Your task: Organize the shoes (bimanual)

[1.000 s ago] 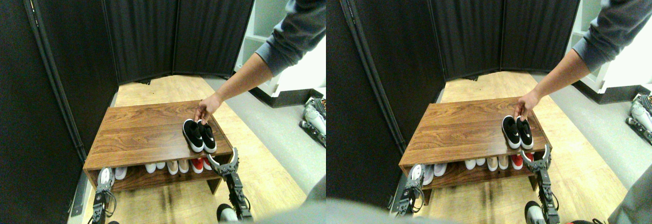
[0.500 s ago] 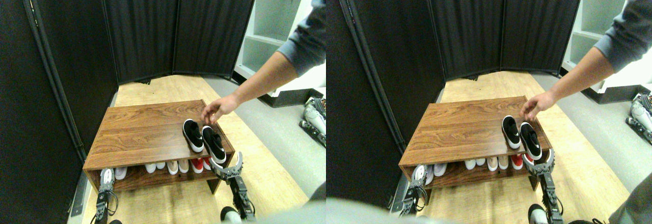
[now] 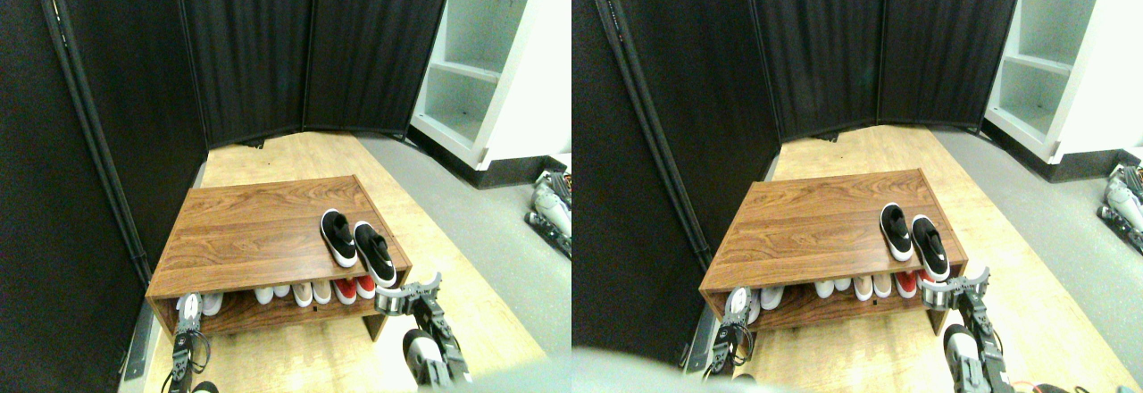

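Note:
The two black shoes with white soles lie on top of the wooden shoe rack, near its right end. One shoe lies a little further back. The other shoe is to its right, with its toe at the rack's front right corner. My right gripper hangs open just below and in front of that corner, close to the nearer shoe but not touching it. My left gripper stands low at the rack's front left corner, in front of the lower shelf.
The lower shelf holds a row of white and beige shoes and red shoes. Dark folding screens close off the back and left. A white shelving unit stands at the back right.
The person's arm has pulled back out of view, after sliding the right shoe towards the front corner. My right gripper has dropped lower and tilted over.

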Robot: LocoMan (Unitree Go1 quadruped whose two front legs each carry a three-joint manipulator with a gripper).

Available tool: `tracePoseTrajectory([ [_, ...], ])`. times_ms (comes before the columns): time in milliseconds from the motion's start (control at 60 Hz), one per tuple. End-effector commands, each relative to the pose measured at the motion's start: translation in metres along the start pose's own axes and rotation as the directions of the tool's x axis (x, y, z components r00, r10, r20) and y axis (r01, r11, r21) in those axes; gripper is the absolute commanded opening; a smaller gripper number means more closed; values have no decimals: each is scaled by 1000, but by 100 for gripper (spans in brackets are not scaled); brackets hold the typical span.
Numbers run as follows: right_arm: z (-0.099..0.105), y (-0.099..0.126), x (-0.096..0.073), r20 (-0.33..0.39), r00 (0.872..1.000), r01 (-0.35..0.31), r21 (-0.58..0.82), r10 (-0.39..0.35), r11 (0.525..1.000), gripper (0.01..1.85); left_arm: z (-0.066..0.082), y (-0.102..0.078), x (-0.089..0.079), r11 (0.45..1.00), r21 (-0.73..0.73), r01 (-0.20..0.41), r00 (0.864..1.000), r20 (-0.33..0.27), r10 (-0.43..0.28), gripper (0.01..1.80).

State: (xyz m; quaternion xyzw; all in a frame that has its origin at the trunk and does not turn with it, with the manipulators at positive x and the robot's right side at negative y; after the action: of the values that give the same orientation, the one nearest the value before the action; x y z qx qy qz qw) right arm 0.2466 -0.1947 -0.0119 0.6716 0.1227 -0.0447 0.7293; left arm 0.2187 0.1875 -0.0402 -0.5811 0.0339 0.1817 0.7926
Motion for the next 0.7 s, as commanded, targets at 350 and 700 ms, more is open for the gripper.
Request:
tracePoseTrajectory([
  [350, 6, -22, 32, -20, 1000, 8, -2, -8, 1000, 132, -2, -3, 6, 999, -14, 29, 1000, 13, -28, 1],
  [700, 7, -28, 57, -18, 999, 41, 30, -41, 999, 131, -1, 0, 9, 999, 4, 33, 999, 27, -33, 1],
])
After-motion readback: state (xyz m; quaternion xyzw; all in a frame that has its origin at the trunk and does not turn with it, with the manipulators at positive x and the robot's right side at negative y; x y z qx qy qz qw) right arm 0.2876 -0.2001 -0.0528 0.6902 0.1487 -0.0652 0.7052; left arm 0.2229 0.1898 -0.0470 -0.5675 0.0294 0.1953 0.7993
